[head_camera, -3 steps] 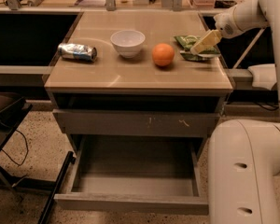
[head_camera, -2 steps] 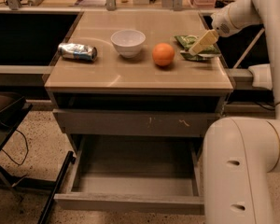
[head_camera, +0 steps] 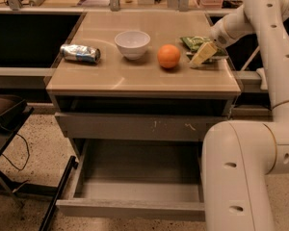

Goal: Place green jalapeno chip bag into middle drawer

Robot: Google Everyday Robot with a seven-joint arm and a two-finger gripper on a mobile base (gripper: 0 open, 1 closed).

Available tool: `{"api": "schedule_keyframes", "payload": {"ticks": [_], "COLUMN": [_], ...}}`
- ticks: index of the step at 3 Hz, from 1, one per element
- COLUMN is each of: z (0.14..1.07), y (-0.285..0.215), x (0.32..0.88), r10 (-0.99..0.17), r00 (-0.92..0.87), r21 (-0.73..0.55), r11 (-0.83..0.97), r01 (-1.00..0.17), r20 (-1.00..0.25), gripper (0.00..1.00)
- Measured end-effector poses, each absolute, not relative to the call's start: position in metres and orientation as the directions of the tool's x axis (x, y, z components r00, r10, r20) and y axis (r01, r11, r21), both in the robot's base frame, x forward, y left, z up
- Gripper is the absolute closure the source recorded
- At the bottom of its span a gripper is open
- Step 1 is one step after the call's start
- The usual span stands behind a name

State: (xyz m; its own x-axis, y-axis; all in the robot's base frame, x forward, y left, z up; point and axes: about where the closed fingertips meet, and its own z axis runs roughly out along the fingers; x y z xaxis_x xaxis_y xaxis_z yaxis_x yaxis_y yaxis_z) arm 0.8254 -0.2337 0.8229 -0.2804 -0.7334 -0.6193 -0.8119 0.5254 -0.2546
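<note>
The green jalapeno chip bag point(head_camera: 193, 42) lies flat at the right rear of the tan tabletop point(head_camera: 135, 76), just right of an orange point(head_camera: 169, 56). My gripper point(head_camera: 203, 55) hangs from the white arm at the bag's front right edge, low over it or touching it. The middle drawer point(head_camera: 135, 179) is pulled out wide below, near the floor, with a plain grey front panel point(head_camera: 130, 210) and nothing inside.
A white bowl point(head_camera: 132, 43) and a crushed silver can point(head_camera: 80, 53) stand left of the orange. A shut grey drawer front with whitish scratches point(head_camera: 135, 126) sits above the open drawer. My white arm base point(head_camera: 241, 177) fills the lower right. A dark chair point(head_camera: 5, 114) stands at the left.
My gripper has come down and a little left, from above the bag's right side to its front right edge. The bag, orange, bowl and can have not moved.
</note>
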Motion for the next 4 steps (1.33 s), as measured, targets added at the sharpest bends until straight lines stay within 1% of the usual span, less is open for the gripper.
{"api": "schedule_keyframes", "payload": {"ticks": [1,4], "z": [0.8227,0.8247], "y": [-0.2337,-0.2343], "x": [0.8255,0.8236], "r10": [-0.733,-0.734], "r00": [-0.281,-0.281], "r21": [-0.254,-0.254], "r11": [0.525,0.525], "r01": [-0.812,-0.812], "r20": [-0.619,-0.618], "gripper": [0.19,0.88]}}
